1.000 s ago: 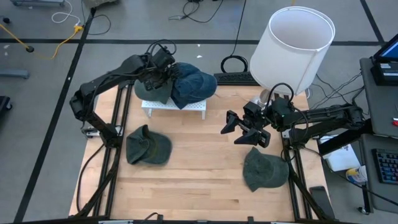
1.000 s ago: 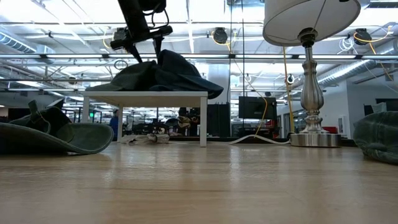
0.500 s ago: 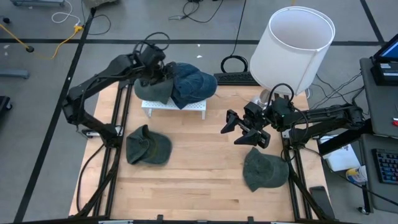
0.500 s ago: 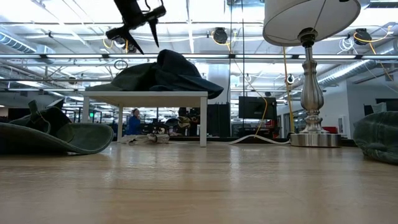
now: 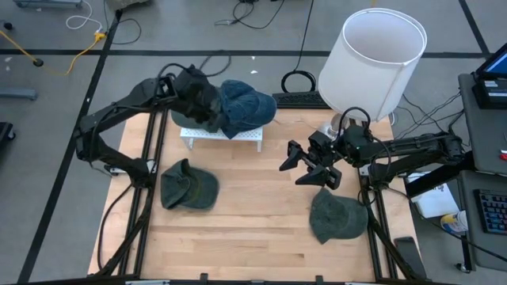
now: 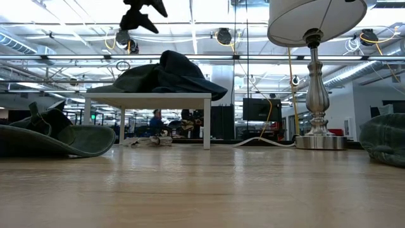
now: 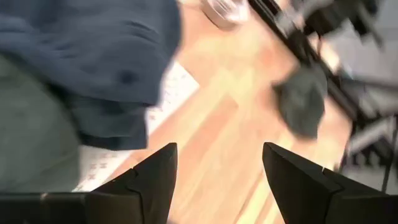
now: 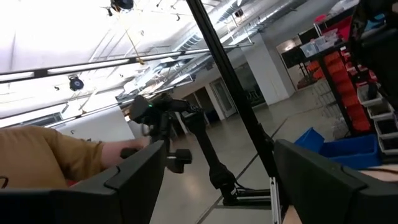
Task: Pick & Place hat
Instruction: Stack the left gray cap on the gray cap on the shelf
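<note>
A blue hat [image 5: 247,105] and a green hat [image 5: 190,120] lie overlapping on a small white stand [image 5: 222,136] at the far left. My left gripper [image 5: 204,103] is open and hovers above them, touching neither. Its wrist view shows the blue hat [image 7: 93,50], the green hat [image 7: 28,137] and the stand [image 7: 171,93] below the open fingers [image 7: 217,149]. In the low view the left gripper [image 6: 144,14] is high above the hat pile [image 6: 158,75]. Two more green hats rest on the table, one at the left [image 5: 188,187] and one at the right [image 5: 337,216]. My right gripper [image 5: 307,165] is open above the table's right middle.
A tall lamp with a white shade [image 5: 372,59] stands at the far right corner, its metal base [image 6: 318,140] on the table. Black frame rails [image 5: 142,198] run along both table sides. A person in a yellow top [image 8: 43,165] shows in the room beyond.
My left gripper has risen from just above the hats on the stand and drawn back a little toward the table's left, staying open. The hats have not moved. The right arm has kept nearly still.
</note>
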Controlling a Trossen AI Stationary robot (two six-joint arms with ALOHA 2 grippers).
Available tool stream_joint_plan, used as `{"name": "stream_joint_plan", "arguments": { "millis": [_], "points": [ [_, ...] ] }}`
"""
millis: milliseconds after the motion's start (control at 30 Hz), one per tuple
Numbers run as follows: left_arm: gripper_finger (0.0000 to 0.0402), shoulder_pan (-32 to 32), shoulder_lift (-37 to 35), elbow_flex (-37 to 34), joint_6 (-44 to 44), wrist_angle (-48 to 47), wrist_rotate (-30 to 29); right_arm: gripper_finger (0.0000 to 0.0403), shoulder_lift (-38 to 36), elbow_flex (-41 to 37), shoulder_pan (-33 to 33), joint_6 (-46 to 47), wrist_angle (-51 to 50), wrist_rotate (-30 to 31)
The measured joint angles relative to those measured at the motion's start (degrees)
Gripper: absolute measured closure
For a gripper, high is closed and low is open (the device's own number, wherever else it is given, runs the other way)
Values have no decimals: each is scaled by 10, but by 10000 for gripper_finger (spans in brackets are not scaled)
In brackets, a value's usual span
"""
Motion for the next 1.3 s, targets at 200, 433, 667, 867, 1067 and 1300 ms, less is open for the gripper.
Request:
{"name": "stream_joint_plan", "arguments": {
  "millis": [200,433,667,867,1067,1300],
  "points": [
    [160,-50,0,0,157,-24,39,112,0,0,0,0,-5,1],
    [160,-139,1,0,209,-135,-25,112,0,0,1,5,-5,29],
    [160,-263,1,0,191,-203,-63,112,0,0,1,0,-5,62],
    [160,-364,1,0,122,-224,-65,112,0,0,1,1,-4,60],
    [160,-458,10,0,22,-239,-81,112,0,0,1,6,-4,60],
    [160,-560,68,0,-29,-245,-263,112,0,0,1,3,-5,58]
  ]
}}
